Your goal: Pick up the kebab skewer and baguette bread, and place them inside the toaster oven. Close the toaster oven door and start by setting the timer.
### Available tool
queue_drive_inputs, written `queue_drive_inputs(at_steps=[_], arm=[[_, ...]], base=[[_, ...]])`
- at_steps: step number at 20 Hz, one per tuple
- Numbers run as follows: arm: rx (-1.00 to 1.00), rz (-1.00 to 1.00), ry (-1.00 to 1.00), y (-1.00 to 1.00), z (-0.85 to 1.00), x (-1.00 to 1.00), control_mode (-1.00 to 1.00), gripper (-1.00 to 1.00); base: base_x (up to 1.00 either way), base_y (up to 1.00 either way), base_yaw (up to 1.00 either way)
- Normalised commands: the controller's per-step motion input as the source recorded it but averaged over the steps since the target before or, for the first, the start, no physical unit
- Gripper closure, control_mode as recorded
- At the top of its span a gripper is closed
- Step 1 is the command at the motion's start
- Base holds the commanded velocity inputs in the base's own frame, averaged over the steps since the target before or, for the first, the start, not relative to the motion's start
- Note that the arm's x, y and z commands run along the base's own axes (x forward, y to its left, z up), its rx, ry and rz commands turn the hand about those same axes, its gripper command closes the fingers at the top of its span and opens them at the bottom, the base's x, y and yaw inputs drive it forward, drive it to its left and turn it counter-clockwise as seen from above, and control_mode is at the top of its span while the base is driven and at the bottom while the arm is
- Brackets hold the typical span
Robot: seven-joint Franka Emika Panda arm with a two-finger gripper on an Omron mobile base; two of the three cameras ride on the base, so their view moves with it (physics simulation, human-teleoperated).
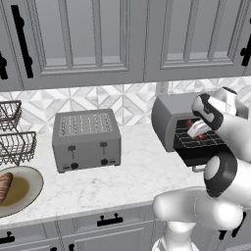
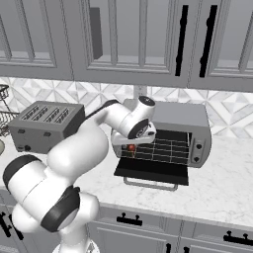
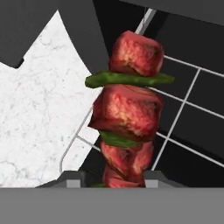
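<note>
The skewer [image 3: 128, 118] fills the middle of the hand view, rising straight out from between the gripper's [image 3: 114, 178] two finger tips: three red meat chunks with two green slices between them. The jaws stand narrowly apart and are clamped on the skewer's lower end. Behind the skewer runs the rack [image 3: 183, 105] of the oven, and off to the gripper's left is pale marble counter [image 3: 39, 113].

The base views give what the hand view cannot. In the right base view the gripper [image 2: 132, 144] is at the left part of the oven's [image 2: 183, 118] mouth, with a spot of red, the skewer [image 2: 131, 147], just under it. The door [image 2: 153, 171] lies dropped flat below the gripper, its bar handle [image 2: 150, 185] at the front edge. Two knobs [image 2: 198, 148] sit on the oven face, well to the gripper's right. In the left base view the gripper [image 1: 196, 130] sits over the rack [image 1: 203, 139], with red bits of skewer [image 1: 200, 136] beside it.

The left base view alone shows one plate [image 1: 22, 193] far to the gripper's left, with one bread [image 1: 4, 186] lying on it at the picture's edge, well apart from the oven [image 1: 171, 115]. A pop-up toaster [image 1: 86, 139] stands between plate and oven, and two wire baskets [image 1: 14, 144] are stacked above the plate.

Count: one skewer, one bread, one oven, one toaster.
</note>
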Motion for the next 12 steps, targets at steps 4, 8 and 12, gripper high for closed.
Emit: queue_drive_inputs(at_steps=[4, 8, 12], arm=[[0.01, 0.00, 0.00, 0.00, -0.29, 0.31, -1.00, 1.00], [0.01, 0.00, 0.00, 0.00, -0.21, 0.27, -1.00, 1.00], [0.01, -0.01, 0.00, 0.00, -0.25, 0.17, -1.00, 1.00]], base=[[0.00, 0.00, 0.00], [0.00, 0.00, 0.00], [0.00, 0.00, 0.00]])
